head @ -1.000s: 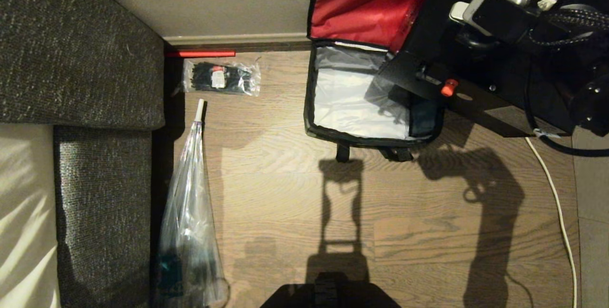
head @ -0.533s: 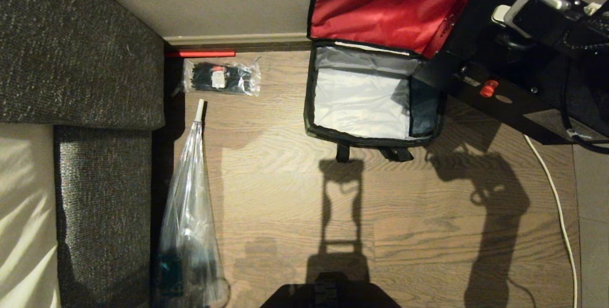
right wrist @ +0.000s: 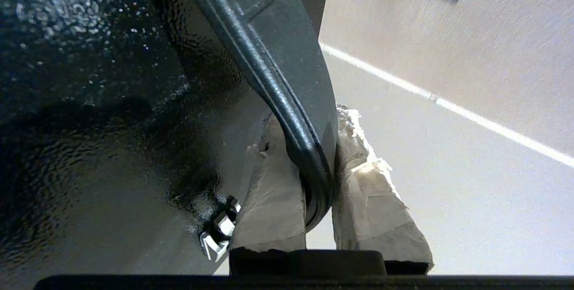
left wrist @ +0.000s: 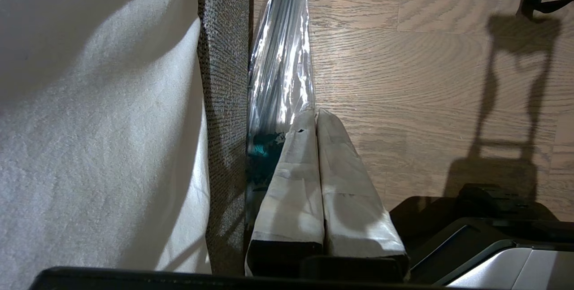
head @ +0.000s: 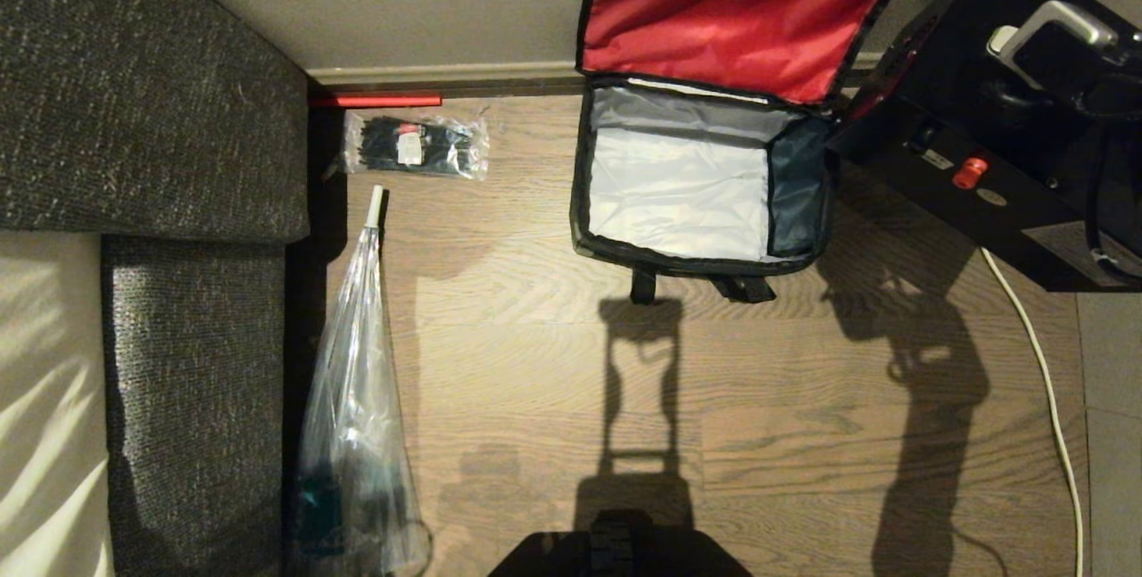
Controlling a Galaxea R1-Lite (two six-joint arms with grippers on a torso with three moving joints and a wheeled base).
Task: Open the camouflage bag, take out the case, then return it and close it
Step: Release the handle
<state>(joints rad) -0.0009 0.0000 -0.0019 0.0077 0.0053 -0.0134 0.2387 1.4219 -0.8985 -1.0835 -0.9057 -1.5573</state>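
My right gripper (right wrist: 319, 182) is clamped on the handle (right wrist: 287, 70) of the case (head: 981, 140), holding it in the air just right of the open camouflage bag (head: 705, 176) on the floor (head: 553, 363); my left gripper (left wrist: 316, 115) sits pinched together, empty, beside the sofa (left wrist: 224, 79)

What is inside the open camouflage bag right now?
Only the grey lining of the boxy camouflage fabric bag shows; the flat black rigid case is outside. Its near inner wall is hidden by the rim.
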